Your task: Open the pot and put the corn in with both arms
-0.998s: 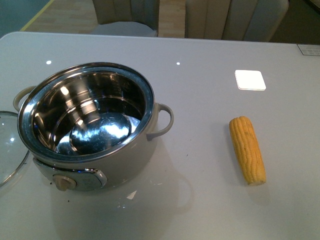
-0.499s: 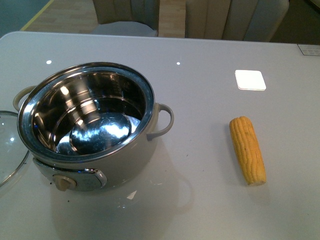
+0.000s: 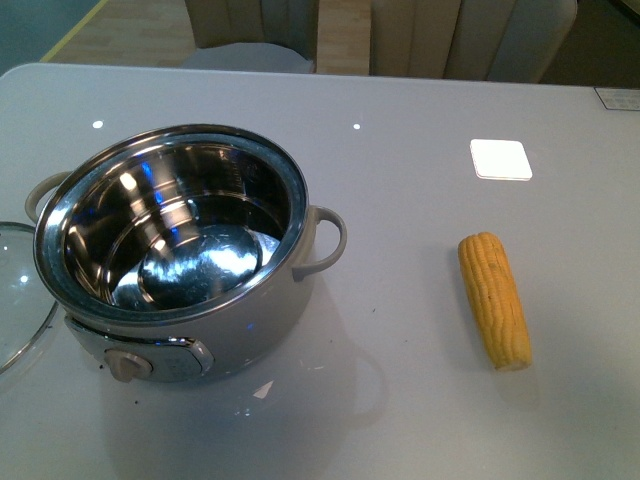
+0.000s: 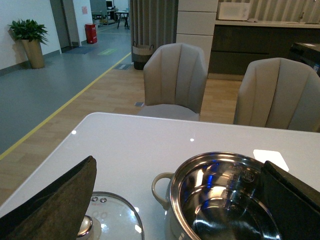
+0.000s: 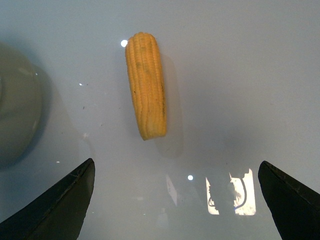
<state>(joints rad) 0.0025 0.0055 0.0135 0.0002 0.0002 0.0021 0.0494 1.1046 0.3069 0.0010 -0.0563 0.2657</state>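
I see a dining-kitchen corner inside a larger open hall: a white table (image 4: 130,140), two padded chairs (image 4: 176,80), dark cabinets (image 4: 250,47) with a microwave (image 4: 233,11) on top, a yellow-lined grey floor (image 4: 60,75) and a potted plant (image 4: 29,40).

You have a glossy pale grey table (image 3: 400,90). The pot (image 3: 270,320) stands on it uncovered. The glass lid (image 3: 15,300) lies flat against the pot's left side. The corn (image 3: 494,298) lies well to the pot's right. A white square patch (image 3: 500,159) sits to the pot's far right.
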